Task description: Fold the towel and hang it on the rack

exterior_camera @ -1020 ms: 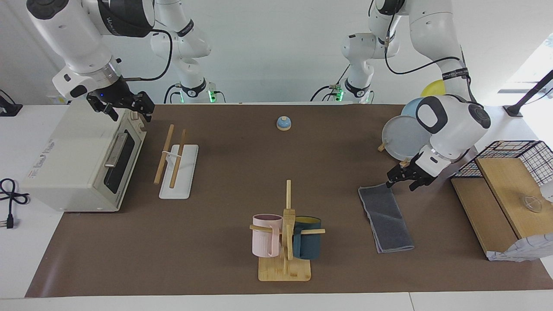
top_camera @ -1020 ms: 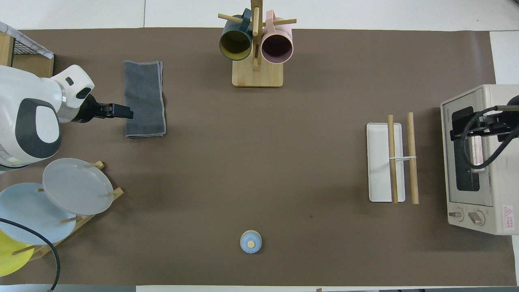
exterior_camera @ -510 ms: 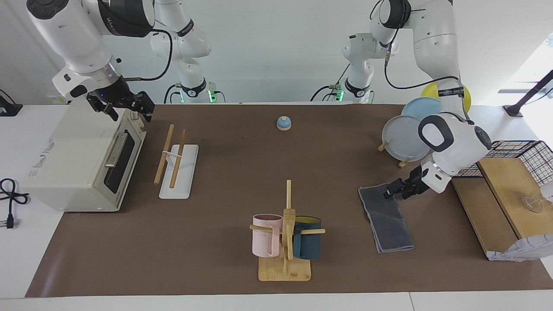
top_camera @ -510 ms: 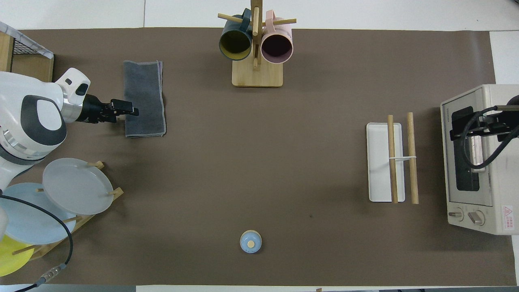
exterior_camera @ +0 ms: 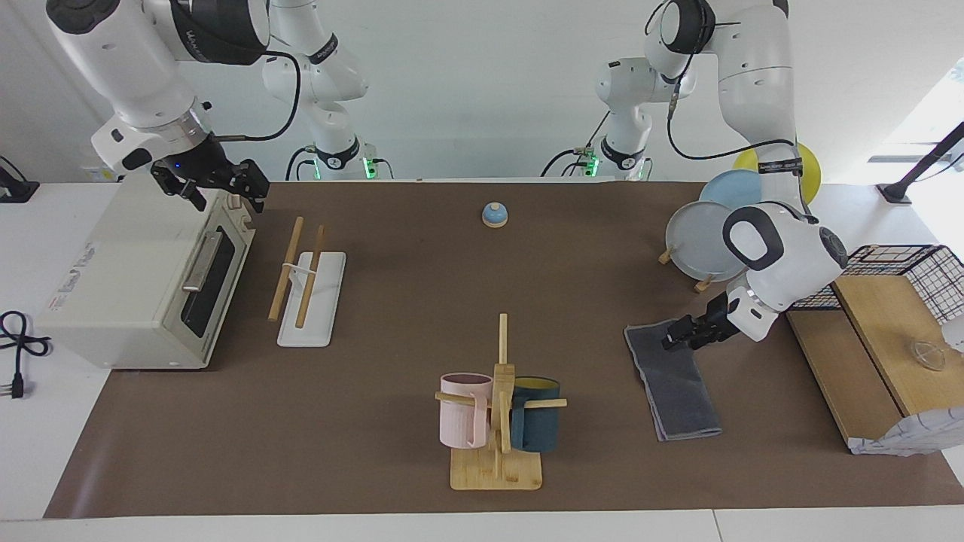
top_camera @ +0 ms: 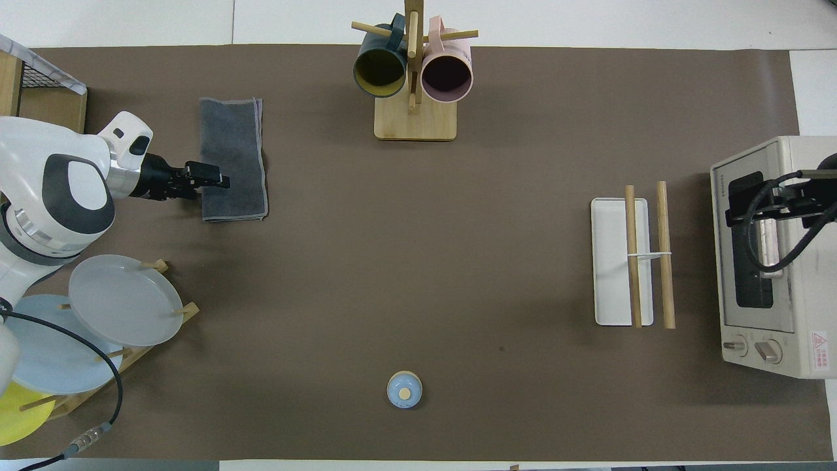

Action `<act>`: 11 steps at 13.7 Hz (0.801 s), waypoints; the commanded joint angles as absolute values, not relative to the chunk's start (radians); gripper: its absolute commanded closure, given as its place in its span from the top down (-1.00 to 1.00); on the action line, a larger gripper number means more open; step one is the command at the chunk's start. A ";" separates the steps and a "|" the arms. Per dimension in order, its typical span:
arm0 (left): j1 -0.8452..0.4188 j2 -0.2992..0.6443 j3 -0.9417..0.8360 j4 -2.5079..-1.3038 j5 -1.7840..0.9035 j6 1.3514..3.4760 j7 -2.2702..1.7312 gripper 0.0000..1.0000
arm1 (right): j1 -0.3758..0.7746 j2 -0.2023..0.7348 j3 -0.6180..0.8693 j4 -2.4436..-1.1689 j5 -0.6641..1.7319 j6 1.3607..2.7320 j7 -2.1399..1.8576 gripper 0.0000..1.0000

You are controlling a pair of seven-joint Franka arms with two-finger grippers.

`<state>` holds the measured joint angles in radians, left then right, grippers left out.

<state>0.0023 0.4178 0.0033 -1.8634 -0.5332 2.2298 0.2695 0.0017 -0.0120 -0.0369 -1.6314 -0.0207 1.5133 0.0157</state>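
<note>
The towel (exterior_camera: 680, 385) lies folded into a narrow strip, dark grey face up, on the brown mat toward the left arm's end; it also shows in the overhead view (top_camera: 237, 147). My left gripper (exterior_camera: 672, 341) is low over the strip's edge near its robot-side end, reaching in from the left arm's end of the table (top_camera: 219, 178). The rack (exterior_camera: 310, 305), two wooden rods over a flat white base, stands beside the toaster oven (top_camera: 613, 261). My right gripper (exterior_camera: 226, 192) waits open above the toaster oven's top.
A toaster oven (exterior_camera: 135, 278) stands at the right arm's end. A mug tree (exterior_camera: 497, 410) with a pink and a dark blue mug is at the mat's edge farthest from the robots. A plate stand (exterior_camera: 700, 241), wooden board (exterior_camera: 851, 376), wire basket (exterior_camera: 934, 271) and small bell (exterior_camera: 495, 214) also stand here.
My left gripper has dropped lower and slid in over the towel's edge from just beside its robot-side corner. The towel and my right arm have not moved.
</note>
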 commanded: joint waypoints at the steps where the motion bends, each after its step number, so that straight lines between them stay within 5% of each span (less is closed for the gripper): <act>1: -0.008 0.434 0.006 -1.858 -0.552 2.256 0.276 0.15 | -0.009 -0.029 -0.035 -1.649 -0.002 1.516 -0.002 1.00; 7: -0.023 0.449 0.006 -1.858 -0.569 2.316 0.276 0.09 | -0.009 -0.029 -0.035 -1.649 -0.002 1.516 -0.002 1.00; 9: -0.028 0.449 0.006 -1.859 -0.568 2.312 0.278 -0.91 | -0.009 -0.029 -0.035 -1.649 -0.003 1.516 -0.002 1.00; 11: -0.022 0.448 0.008 -1.859 -0.558 2.304 0.281 -1.00 | -0.009 -0.029 -0.035 -1.649 -0.003 1.516 -0.002 1.00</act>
